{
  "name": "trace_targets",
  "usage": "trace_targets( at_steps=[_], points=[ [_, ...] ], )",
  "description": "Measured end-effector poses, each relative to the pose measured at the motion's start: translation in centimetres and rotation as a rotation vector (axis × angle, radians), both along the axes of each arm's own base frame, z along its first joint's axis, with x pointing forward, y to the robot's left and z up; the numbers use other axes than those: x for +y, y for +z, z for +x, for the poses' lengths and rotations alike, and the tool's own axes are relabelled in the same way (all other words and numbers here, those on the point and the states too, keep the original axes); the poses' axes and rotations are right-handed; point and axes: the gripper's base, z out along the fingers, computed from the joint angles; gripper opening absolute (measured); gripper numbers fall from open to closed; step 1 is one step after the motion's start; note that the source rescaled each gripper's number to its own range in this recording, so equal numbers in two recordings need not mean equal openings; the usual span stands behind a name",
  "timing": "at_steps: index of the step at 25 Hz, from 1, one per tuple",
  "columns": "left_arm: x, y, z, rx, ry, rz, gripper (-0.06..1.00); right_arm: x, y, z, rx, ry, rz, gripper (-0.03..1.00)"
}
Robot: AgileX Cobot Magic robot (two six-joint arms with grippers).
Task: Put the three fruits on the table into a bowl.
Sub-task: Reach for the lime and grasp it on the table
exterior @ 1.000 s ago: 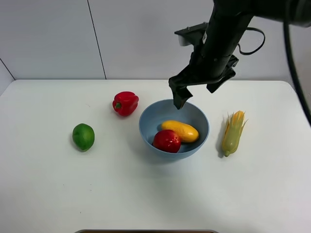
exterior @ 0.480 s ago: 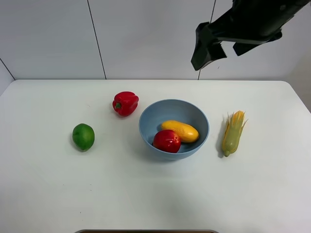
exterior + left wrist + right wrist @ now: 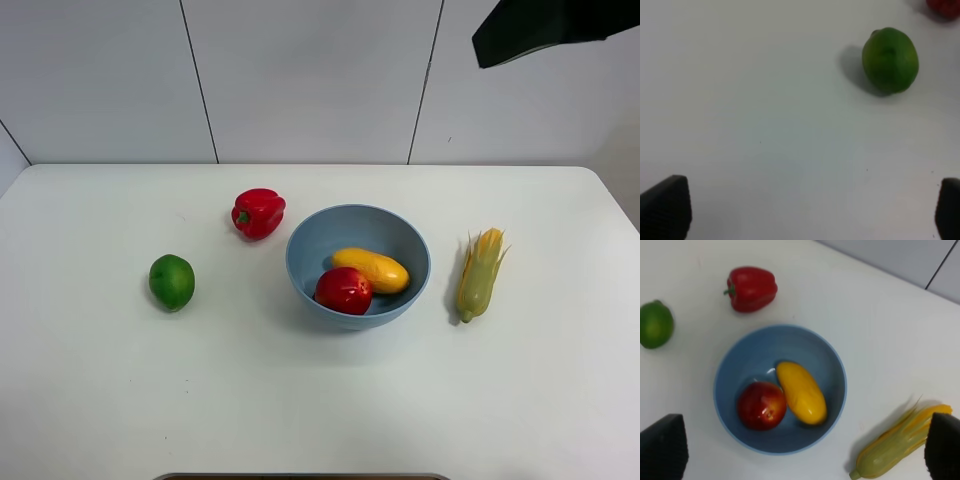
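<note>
The light-blue bowl (image 3: 300, 240) stands mid-table and holds the red apple-like fruit (image 3: 344, 290) and the yellow-orange mango-like fruit (image 3: 371, 269). The green lime-like fruit (image 3: 172, 281) lies on the white table (image 3: 300, 400), left of the bowl. My right gripper (image 3: 802, 447) is open and empty, high above the bowl (image 3: 765, 345); apple (image 3: 761, 405), mango (image 3: 801, 392) and lime (image 3: 655, 324) show below it. My left gripper (image 3: 807, 210) is open and empty above bare table, the lime (image 3: 890, 60) ahead of it. It is out of the exterior view.
A red bell pepper (image 3: 258, 212) lies just behind and left of the bowl. A husked corn ear (image 3: 479, 272) lies right of the bowl. My right arm (image 3: 535, 25) shows only as a dark shape at the top right edge.
My right arm has risen from just above the bowl's far rim, up and to the right, almost out of the exterior view. The fruits have not moved.
</note>
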Motion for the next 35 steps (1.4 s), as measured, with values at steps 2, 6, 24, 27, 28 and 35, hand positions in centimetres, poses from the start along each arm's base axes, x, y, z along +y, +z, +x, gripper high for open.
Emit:
trace_targets(
  at_steps=[2,6,24,27,28,35],
  points=[
    [0.0,0.0,0.0,0.0,0.0,0.0,1.0,-0.6,0.7,-1.0,-0.024,-0.005,0.021,0.86],
    [0.0,0.0,0.0,0.0,0.0,0.0,1.0,-2.3,1.6,-2.0,-0.064,-0.062,0.051,0.86],
    [0.0,0.0,0.0,0.0,0.001,0.001,1.0,-10.5,-8.4,-12.5,-0.06,-0.491,0.017,0.86],
    [0.0,0.0,0.0,0.0,0.001,0.001,1.0,-10.8,-10.8,-14.7,-0.085,-0.54,0.023,0.86],
    [0.0,0.0,0.0,0.0,0.001,0.001,1.0,-10.8,-11.5,-15.4,-0.097,-0.551,0.026,0.86],
    [0.0,0.0,0.0,0.0,0.001,0.001,1.0,-11.0,-15.1,-18.2,-0.167,-0.563,0.002,0.86]
  ],
)
